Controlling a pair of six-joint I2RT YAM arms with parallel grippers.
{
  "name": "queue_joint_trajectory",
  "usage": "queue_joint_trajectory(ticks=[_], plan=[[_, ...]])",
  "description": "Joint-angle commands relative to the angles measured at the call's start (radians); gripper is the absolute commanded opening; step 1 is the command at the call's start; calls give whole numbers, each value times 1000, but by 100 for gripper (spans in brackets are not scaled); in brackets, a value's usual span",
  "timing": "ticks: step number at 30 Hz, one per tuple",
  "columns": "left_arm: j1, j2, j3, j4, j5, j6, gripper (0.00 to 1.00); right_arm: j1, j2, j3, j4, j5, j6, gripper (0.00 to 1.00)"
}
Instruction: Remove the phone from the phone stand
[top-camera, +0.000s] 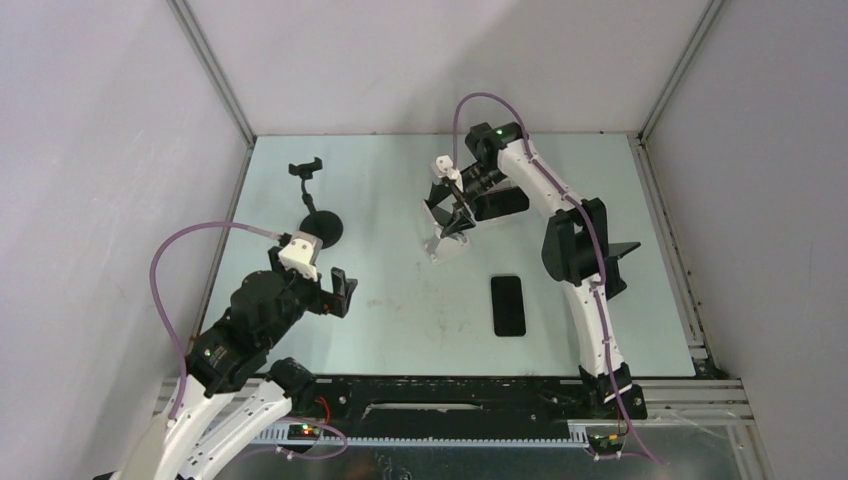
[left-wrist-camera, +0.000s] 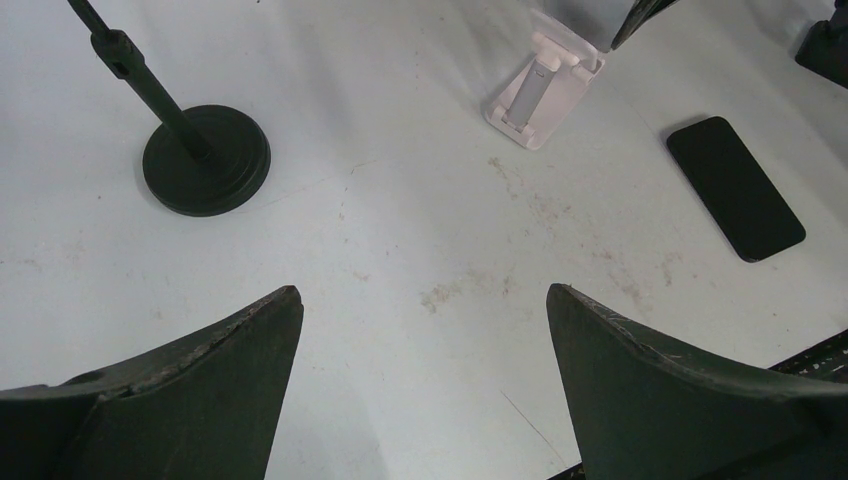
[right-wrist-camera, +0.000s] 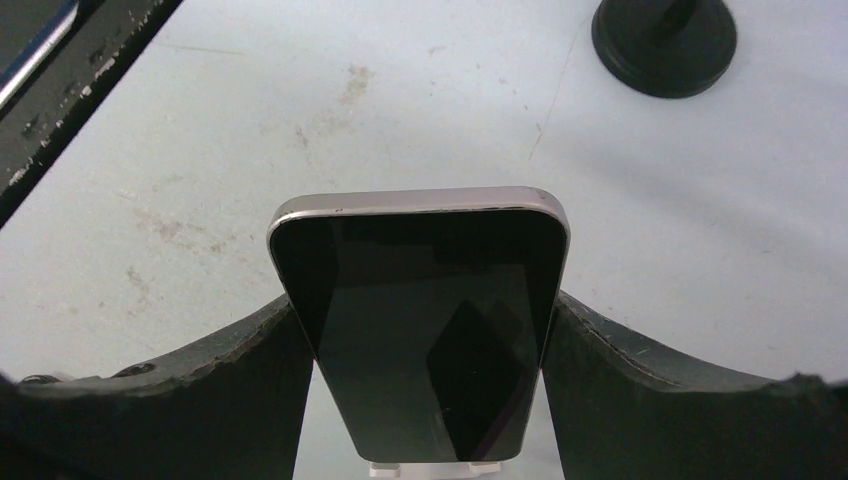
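At the phone stand (left-wrist-camera: 545, 95) on the table (top-camera: 400, 320), the right gripper (right-wrist-camera: 422, 300) has its two fingers (right-wrist-camera: 240, 380) pressed against the long edges of the phone (right-wrist-camera: 420, 330), one on each side, gripping it upright. Only the right wrist view shows this grip plainly. A sliver of the white stand shows there under the phone's lower edge, so the phone is at the stand. Whether it rests in the cradle or is just clear of it, I cannot tell. From above, the phone is lost among the dark fingers over the stand. The left wrist view shows the stand's white folded plates and hinge, but it does not show the phone clearly.

Nearer the arm bases than the stand, a second phone (top-camera: 508, 305) lies flat on the table, screen dark. To the left of the stand is a black clamp holder (top-camera: 320, 228) on a round base. To the near-left of the stand, the left gripper (left-wrist-camera: 422, 292) hangs above the table with its jaws wide apart, holding nothing.
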Motion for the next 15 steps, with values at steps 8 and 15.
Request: queue_joint_trajectory(ticks=[8,15], plan=[[-3,-14,-10,31,-2,18,100,-5,-181,8,23,-153,67,35],[-3,-22,-10,32,0,17,100,-10,-441,-384,583,-195,598,30]])
